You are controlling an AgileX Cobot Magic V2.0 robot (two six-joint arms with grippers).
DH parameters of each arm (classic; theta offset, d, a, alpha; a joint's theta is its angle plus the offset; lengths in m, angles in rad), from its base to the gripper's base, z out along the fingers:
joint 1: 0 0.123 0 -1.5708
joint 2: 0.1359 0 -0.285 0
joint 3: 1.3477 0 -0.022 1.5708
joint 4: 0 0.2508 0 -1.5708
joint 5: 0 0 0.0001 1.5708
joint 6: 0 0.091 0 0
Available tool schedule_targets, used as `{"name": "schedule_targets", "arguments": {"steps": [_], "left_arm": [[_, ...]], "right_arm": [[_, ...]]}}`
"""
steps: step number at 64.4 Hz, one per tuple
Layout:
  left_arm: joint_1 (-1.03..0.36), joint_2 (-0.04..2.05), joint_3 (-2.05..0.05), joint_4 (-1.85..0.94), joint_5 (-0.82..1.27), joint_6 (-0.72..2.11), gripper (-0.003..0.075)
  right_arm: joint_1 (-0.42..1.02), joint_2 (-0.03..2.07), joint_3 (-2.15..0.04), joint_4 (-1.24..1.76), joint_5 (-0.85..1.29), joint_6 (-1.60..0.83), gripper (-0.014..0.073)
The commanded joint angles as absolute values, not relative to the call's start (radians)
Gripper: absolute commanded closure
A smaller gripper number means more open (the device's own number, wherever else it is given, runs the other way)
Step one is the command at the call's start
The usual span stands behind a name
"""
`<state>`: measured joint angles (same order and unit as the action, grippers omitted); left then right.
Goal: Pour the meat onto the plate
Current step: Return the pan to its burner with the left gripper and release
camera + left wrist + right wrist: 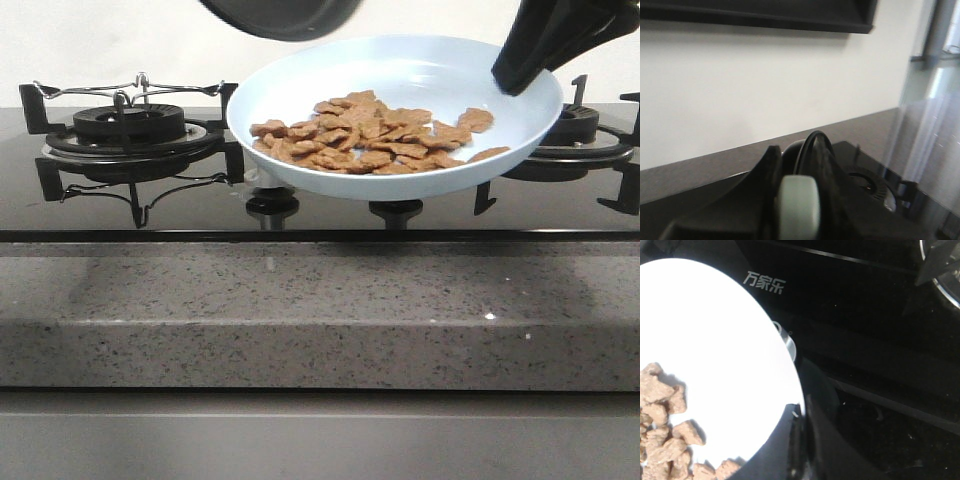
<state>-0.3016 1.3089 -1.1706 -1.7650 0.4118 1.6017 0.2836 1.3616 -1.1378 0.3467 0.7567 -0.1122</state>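
The pale blue plate [415, 70] hangs tilted above the stove with a heap of orange-brown meat [370, 135] lying in it. My right gripper [520, 72] is shut on its right rim. The right wrist view shows that plate [715, 340], the meat [665, 440] and my right gripper [801, 415] pinching the rim. The black frying pan [280, 15] shows only as a dark underside at the top edge of the front view, above the plate. In the left wrist view my left gripper [800, 167] is shut on the pan's grey handle [799, 205], with the pan [812, 147] seen edge-on.
A gas burner with a wire grate [130, 125] is on the left of the black glass hob, and a second burner [590, 135] on the right. Two knobs [272, 205] [395, 210] sit under the plate. A speckled stone counter edge [320, 310] runs along the front.
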Motion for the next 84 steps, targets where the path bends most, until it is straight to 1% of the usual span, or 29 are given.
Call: {"name": "schedule_targets", "arguments": {"steps": [1,8,12,25,36,49,60,67,84], "left_arm": [[-0.302,1.272,-1.209,-1.839,0.326,1.521,0.0741],[-0.252,1.284,-1.210,-1.839,0.321,1.455,0.0741],[-0.190,1.296,-1.210,-1.839,0.340,1.379,0.0741],[0.027,1.388,-1.210,-1.849,0.572,1.171,0.0741],[0.126,1.492,-1.235,-1.864,0.676,1.086,0.0741],[0.183,1.605,-1.312,-1.864,0.688,1.007,0.0741],[0.200,1.684,-1.360,-1.864,0.686,0.928,0.0741],[0.206,1.739,-1.371,-1.864,0.681,0.852,0.0741],[0.211,1.804,-1.373,-1.858,0.763,0.825,0.0736]], "right_arm": [[0.282,1.323,-1.163,0.369,0.704,-0.116,0.0661],[0.282,1.323,-1.163,0.369,0.704,-0.116,0.0661],[0.282,1.323,-1.163,0.369,0.704,-0.116,0.0661],[0.282,1.323,-1.163,0.369,0.704,-0.116,0.0661],[0.282,1.323,-1.163,0.369,0.704,-0.116,0.0661],[0.282,1.323,-1.163,0.369,0.704,-0.116,0.0661],[0.282,1.323,-1.163,0.369,0.704,-0.116,0.0661],[0.282,1.323,-1.163,0.369,0.704,-0.116,0.0661],[0.282,1.323,-1.163,0.369,0.704,-0.116,0.0661]]}}
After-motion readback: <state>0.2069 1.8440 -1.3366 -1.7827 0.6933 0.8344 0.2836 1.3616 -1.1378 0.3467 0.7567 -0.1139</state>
